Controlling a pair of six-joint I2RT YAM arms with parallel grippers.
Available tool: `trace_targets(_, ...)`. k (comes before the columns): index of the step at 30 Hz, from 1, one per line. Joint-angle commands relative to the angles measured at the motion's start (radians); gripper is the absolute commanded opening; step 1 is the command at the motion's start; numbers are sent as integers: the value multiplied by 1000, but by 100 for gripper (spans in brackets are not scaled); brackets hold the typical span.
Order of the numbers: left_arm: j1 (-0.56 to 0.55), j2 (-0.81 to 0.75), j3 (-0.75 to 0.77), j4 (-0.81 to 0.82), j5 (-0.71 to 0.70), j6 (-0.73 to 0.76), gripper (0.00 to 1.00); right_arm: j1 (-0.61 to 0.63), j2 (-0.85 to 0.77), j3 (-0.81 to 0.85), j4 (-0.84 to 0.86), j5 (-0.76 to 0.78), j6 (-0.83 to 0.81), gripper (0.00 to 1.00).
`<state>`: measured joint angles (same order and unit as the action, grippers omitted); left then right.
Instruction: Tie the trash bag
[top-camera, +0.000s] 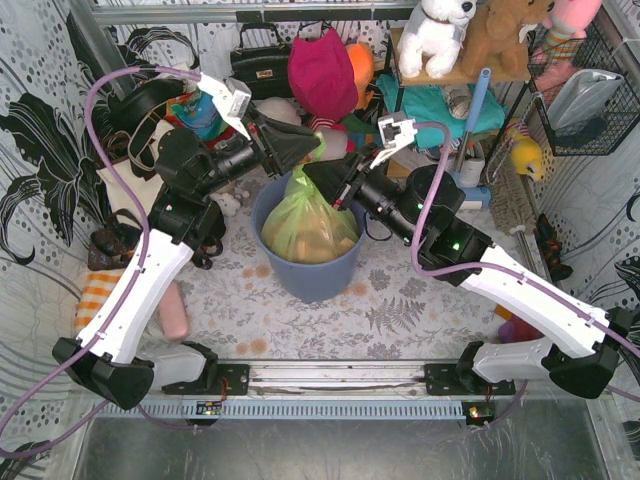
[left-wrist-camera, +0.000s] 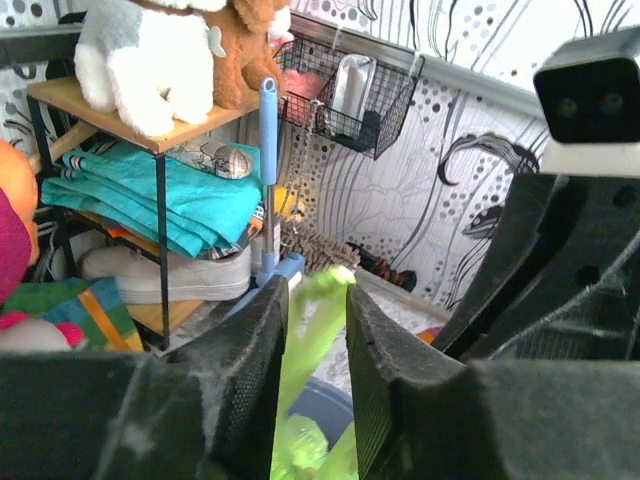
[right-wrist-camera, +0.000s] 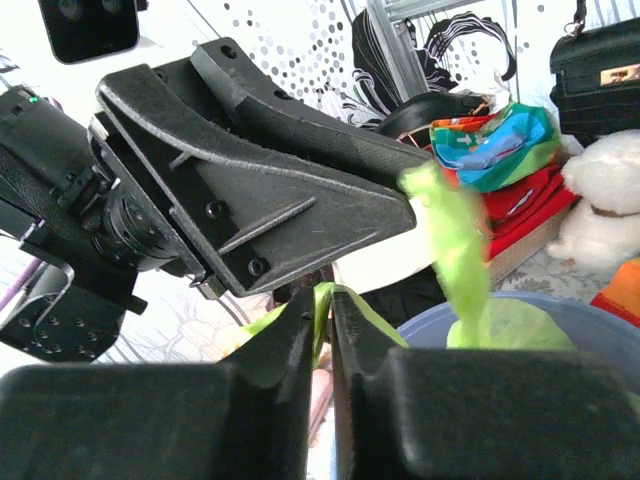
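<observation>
Trash bag (top-camera: 305, 225) seated in the blue-grey bin (top-camera: 300, 285), mid-tabletop, toward 12 o'clock from the arm bases, two green tails drawn up above the rim. Right jaws pinched almost shut on one thin tail, reaching in from 3 o'clock of the bag's neck. Left jaws, in from 10 o'clock, parted narrowly with the other tail running between them; cannot tell whether gripped or merely slack there. Probably mid-knot, with a regrip due on the left. To do it well: hold the right pinch firm as the anchor, take the loose tail low, near the neck, then pull toward 9 and 3 o'clock, level rather than upward, to avoid lifting the light bag out of the bin. Ease off early: thin film, prone to tearing.
</observation>
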<state>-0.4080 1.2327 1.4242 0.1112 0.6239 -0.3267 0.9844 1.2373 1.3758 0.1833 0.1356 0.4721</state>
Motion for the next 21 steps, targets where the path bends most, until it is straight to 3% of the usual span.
trace_targets(1,8,-21,50,5,-98,9,47,-7,-25,53,12,-12,-10,21)
trace_targets(3,9,-20,89,-27,-141,27,57,-7,-33,74,-1,-15,-30,39)
trace_targets(6,11,-34,114,-57,-251,44,62,-7,-61,98,-49,26,-65,51)
trace_targets(10,12,-96,71,-61,-432,65,66,-7,-124,80,-98,151,-126,58)
trace_targets(17,12,-235,-153,-42,-793,113,73,-10,-171,46,-250,490,-307,68)
trace_targets(21,13,-288,-294,-76,-957,119,80,-78,-154,12,-357,554,-337,73)
